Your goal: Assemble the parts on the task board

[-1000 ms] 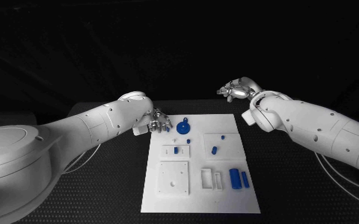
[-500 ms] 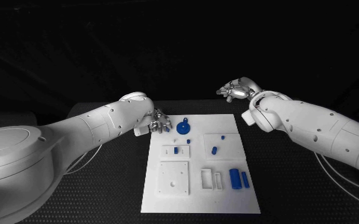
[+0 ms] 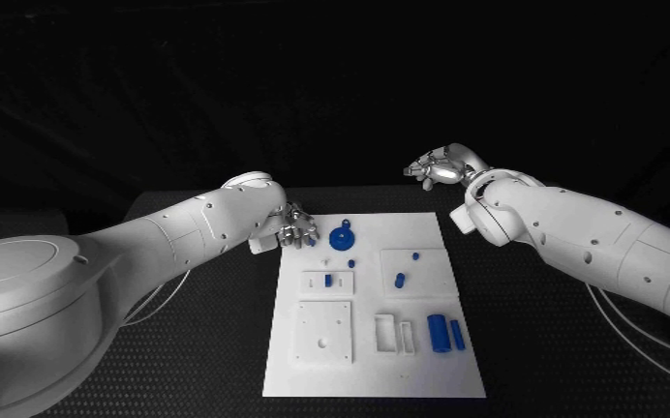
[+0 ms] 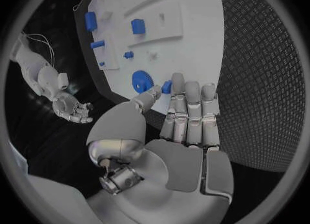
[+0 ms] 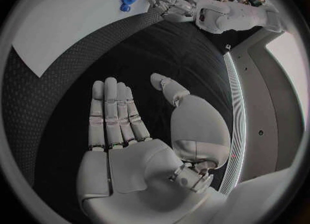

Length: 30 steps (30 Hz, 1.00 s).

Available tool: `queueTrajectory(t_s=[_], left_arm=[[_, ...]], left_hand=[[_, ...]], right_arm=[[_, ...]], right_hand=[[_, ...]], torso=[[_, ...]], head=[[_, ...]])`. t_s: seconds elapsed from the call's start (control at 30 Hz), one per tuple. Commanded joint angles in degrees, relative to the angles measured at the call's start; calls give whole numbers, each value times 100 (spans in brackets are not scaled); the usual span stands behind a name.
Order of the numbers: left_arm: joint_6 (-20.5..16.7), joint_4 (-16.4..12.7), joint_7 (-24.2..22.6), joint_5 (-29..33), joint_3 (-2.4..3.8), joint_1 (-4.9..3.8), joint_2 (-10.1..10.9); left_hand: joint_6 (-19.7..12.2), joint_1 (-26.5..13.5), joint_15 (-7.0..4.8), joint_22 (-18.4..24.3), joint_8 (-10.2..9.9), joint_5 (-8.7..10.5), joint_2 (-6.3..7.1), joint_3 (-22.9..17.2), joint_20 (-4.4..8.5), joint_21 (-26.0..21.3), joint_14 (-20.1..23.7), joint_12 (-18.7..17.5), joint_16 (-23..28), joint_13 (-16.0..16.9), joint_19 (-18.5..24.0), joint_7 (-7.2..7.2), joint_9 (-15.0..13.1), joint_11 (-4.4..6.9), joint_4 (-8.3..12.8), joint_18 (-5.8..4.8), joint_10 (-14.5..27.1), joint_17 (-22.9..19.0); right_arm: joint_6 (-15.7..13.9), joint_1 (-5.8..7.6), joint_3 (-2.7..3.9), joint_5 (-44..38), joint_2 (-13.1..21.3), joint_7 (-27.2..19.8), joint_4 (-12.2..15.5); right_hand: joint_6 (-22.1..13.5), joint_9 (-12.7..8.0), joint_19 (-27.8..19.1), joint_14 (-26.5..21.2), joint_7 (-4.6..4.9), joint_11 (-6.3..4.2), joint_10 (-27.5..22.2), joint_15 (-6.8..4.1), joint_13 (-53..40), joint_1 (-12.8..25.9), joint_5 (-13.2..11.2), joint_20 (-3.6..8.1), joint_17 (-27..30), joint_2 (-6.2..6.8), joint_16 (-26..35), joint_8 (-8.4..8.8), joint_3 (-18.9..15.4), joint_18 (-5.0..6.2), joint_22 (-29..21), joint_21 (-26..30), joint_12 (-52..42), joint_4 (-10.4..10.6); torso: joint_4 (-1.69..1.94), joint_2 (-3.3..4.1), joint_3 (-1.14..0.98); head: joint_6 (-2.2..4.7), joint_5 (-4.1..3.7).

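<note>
Left silver hand (image 3: 289, 227) empty, fingers straight, poised just beside round blue disc part (image 3: 342, 238) at far edge of white task board (image 3: 426, 350); right silver hand (image 3: 437, 168) empty, splayed, well beyond that edge; risks nudging disc off.

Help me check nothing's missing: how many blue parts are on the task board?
8: a disc and a small piece at the far edge, two small pieces mid-left, two mid-right, two long pieces near right. Others may be hidden.
</note>
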<state>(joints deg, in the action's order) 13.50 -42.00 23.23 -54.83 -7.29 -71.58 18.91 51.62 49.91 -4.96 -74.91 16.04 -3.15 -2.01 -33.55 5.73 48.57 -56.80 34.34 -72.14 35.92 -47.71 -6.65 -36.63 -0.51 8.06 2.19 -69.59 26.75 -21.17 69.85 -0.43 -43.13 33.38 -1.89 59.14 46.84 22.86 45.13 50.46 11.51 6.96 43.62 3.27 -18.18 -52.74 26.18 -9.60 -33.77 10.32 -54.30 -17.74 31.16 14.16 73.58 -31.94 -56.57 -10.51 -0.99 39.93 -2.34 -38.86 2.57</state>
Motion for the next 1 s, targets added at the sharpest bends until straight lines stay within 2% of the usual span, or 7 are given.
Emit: queueTrajectory(t_s=[0.03,0.4,0.57,0.73,0.83,0.9,1.0], left_arm=[[64,2,-76,36,-2,7,-19],[12,-22,-138,78,-2,8,2],[-246,-96,-167,83,1,8,68],[-439,-278,-155,90,6,5,194],[-509,-443,-133,188,8,1,300],[-550,-583,-111,255,8,0,385],[-652,-856,-67,353,9,-5,555]], left_hand=[[59,23,11,-115,27,2,-80,-10,452,-28,24,-16,0,9,34,-5,-2,12,60,-91,24,7],[236,294,-19,-120,140,-73,-331,-129,475,8,-33,-2,-25,10,-20,48,-23,61,363,-96,-64,25],[353,345,-31,-119,201,-183,-384,-151,484,27,-74,4,-44,7,-54,83,-33,88,438,-102,-126,36],[533,283,-78,-114,262,-621,-396,-137,525,67,-193,-23,-90,-30,-152,141,-11,141,508,-97,-314,62],[582,237,-89,-113,273,-741,-402,-130,538,74,-223,-46,-93,-47,-176,156,1,153,544,-96,-365,66],[643,182,-98,-112,292,-939,-405,-128,548,80,-259,-68,-98,-62,-200,173,10,167,585,-96,-427,71],[687,109,-105,-111,302,-1050,-420,-118,556,82,-283,-92,-98,-75,-218,185,22,177,623,-97,-473,75]], right_arm=[[45,-1,0,-11,-6,-64,6],[47,-1,0,-11,-6,-64,6],[49,-1,0,-11,-2,-65,4],[53,-1,0,-11,5,-65,5],[55,-1,0,-11,19,-64,5],[52,-1,0,-11,28,-63,9],[54,-1,0,-11,36,-63,11]], right_hand=[[-50,-6,-8,-56,7,-5,-52,0,9,42,31,-37,7,-3,-28,-9,-14,84,8,28,-23,-11],[-50,-6,-8,-57,7,-5,-53,0,13,42,31,-37,9,-2,-29,-10,-14,84,9,29,-26,-12],[-50,-7,-7,-57,7,-5,-53,0,15,43,32,-37,10,-3,-30,-10,-14,84,10,30,-27,-11],[-50,-7,-7,-57,7,-5,-53,0,17,43,32,-37,11,-3,-31,-10,-14,84,11,31,-28,-12],[-50,-7,-7,-57,7,-5,-53,0,18,43,32,-37,12,-2,-31,-10,-14,84,12,32,-29,-12],[-50,-8,-7,-58,7,-5,-54,0,19,43,32,-37,12,-2,-31,-10,-14,84,12,32,-29,-12],[-50,-8,-7,-58,7,-5,-54,0,20,43,32,-37,13,-2,-32,-10,-14,84,12,33,-30,-12]], torso=[[0,1,3],[-1,0,0],[1,-1,0],[5,-5,-1],[5,-6,0],[9,-6,-2],[8,-10,-4]], head=[[-2,2],[-1,7],[-6,7],[-11,4],[-15,-5],[-14,0],[-18,-1]])
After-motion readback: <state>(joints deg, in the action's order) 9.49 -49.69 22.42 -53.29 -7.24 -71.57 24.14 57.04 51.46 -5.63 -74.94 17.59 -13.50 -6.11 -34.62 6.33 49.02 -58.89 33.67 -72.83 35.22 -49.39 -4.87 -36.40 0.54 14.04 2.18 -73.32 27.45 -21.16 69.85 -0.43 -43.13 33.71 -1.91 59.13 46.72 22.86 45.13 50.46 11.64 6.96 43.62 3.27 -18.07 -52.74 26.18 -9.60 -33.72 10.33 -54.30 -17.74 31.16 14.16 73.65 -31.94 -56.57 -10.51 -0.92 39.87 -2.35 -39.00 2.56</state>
